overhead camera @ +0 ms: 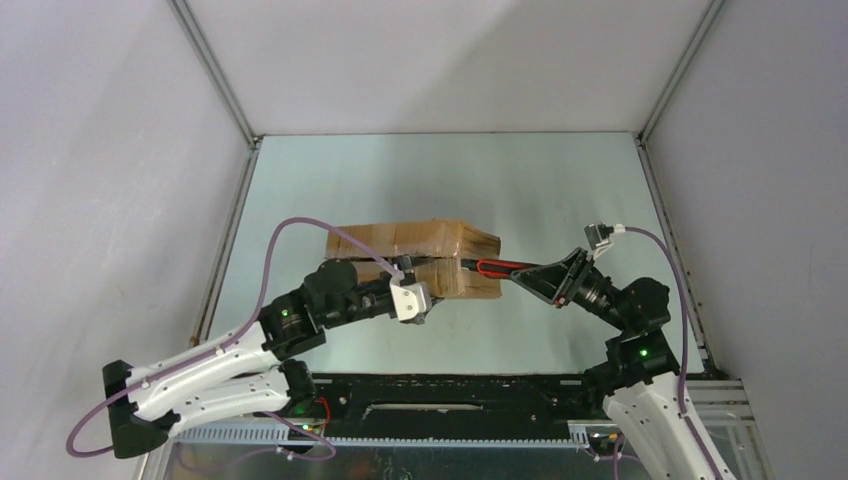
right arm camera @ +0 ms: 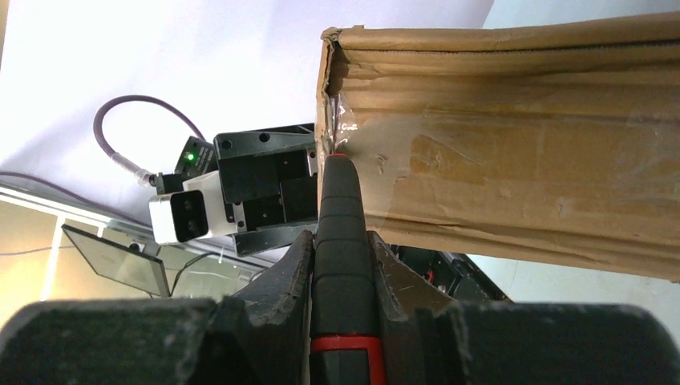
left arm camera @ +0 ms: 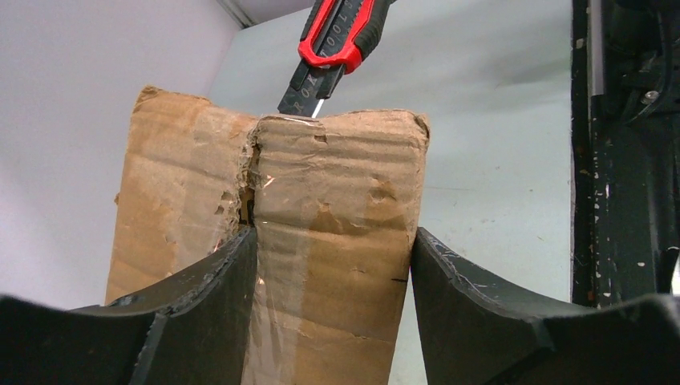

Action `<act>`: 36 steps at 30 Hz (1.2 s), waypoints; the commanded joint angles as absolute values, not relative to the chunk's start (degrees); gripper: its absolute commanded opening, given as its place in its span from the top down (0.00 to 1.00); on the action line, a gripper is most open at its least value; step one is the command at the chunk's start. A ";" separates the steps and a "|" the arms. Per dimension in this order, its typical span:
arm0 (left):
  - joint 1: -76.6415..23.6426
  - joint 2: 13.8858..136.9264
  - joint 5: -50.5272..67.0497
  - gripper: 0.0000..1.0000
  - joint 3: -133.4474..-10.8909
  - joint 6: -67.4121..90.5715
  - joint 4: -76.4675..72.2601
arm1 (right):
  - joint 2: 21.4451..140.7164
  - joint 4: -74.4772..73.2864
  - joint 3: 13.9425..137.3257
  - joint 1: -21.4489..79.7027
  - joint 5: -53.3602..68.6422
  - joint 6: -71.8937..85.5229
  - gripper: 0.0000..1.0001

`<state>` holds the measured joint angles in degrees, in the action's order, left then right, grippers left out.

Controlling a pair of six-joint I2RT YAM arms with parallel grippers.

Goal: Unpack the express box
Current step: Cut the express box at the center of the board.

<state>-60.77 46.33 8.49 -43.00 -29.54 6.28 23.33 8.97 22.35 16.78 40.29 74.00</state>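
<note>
While the express box (overhead camera: 415, 240) is held up over the centre of the counter (overhead camera: 560, 190) in the top view, the left tool (left arm camera: 333, 273) presses its fingers (left arm camera: 200, 305) against both sides of the box's near end. The right tool (right arm camera: 341, 253) pinches a red-handled utility knife (overhead camera: 497, 268), whose blade tip meets the box's right end at the taped seam.

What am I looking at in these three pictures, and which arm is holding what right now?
Two robot arms are bolted at the near edge of the table. The wide picture looks down from above and behind them; the other two come from cameras on each wrist. Held up above the table is the express box, brown taped cardboard. The jaws of the left arm grip it from the near side. The jaws of the right arm are shut on a red-handled utility knife, its blade at the box's taped seam.
</note>
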 commanded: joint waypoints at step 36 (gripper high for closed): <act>-61.96 43.84 14.03 0.58 -41.51 -29.30 1.13 | 23.47 12.01 24.29 12.02 48.45 76.94 1.00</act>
